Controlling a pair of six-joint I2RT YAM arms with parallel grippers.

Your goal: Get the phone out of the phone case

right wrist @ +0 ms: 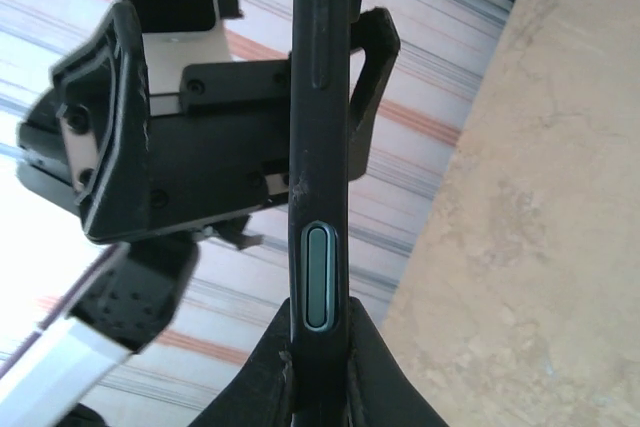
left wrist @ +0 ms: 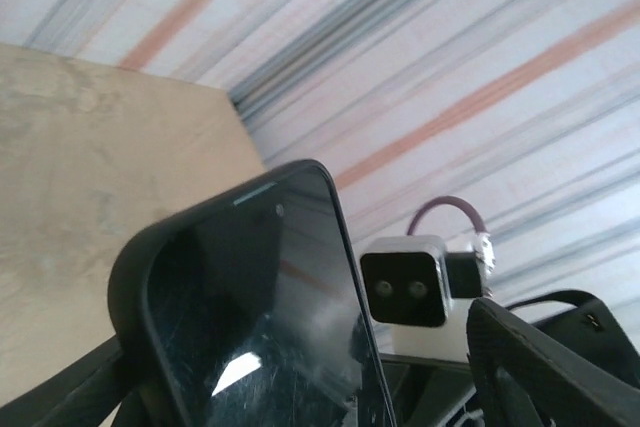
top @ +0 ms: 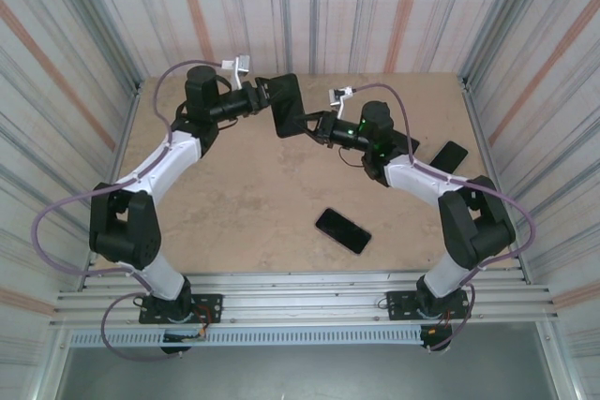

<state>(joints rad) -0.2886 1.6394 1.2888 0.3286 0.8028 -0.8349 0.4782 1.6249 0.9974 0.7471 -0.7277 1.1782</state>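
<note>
The phone (top: 287, 106) in its case (left wrist: 133, 292) is up in the air near the table's (top: 234, 194) far edge. The right gripper (right wrist: 320, 352) is clamped on its rim. The left gripper's (top: 270, 96) fingers stand apart, one on either side of it.

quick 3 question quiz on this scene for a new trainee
1. True or false: the cased phone lies flat on the table.
2. Fill in: the left gripper has its jaws ____, one on each side of the cased phone.
3. Which gripper is clamped on the cased phone's edge? A) left gripper B) right gripper C) neither

Key: 1 false, it is held up between the arms; 2 open; 3 B.
</note>
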